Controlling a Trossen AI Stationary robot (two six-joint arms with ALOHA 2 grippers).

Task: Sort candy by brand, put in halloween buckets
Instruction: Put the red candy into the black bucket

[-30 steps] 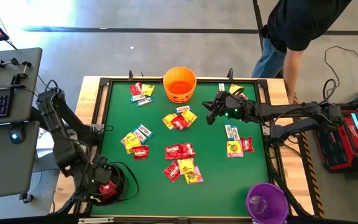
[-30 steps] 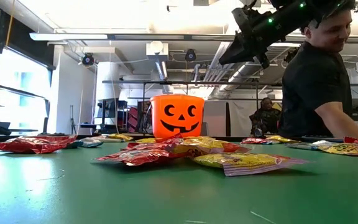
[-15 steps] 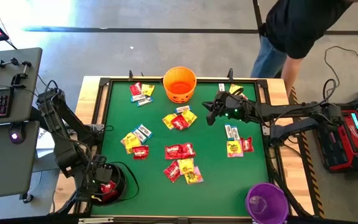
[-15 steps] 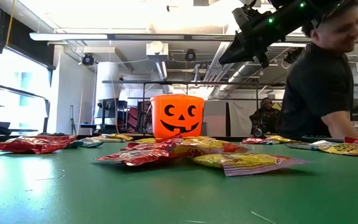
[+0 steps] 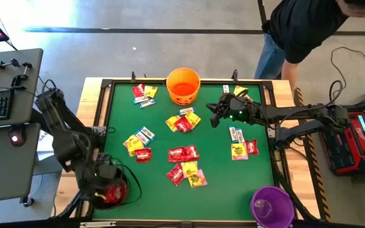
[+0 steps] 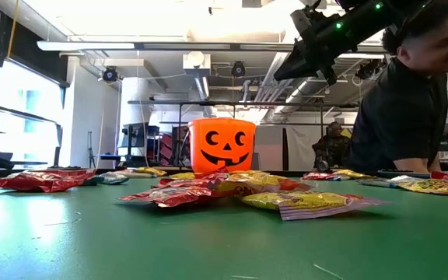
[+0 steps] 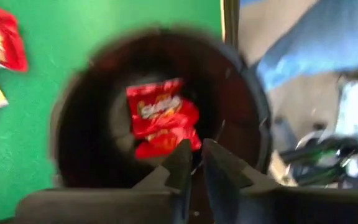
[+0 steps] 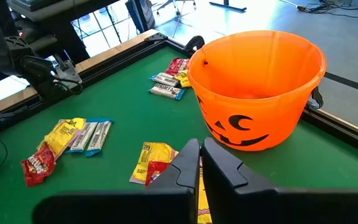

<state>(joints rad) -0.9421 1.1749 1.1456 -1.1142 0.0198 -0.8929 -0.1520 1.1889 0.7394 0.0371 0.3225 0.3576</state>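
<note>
Left wrist view: red candy point(image 7: 161, 118) lies in black bucket point(image 7: 92, 112) below left pincer point(image 7: 193, 163).

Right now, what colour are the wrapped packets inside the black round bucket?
Red, as far as visible: candy packets in the black bucket. Left wrist view shows it best.

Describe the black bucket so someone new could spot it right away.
Start at the green table and go to the corner under the left arm, diagonally opposite the orange bucket. The black bucket sits there; unlike the orange and purple ones, it holds red candy packets.
</note>
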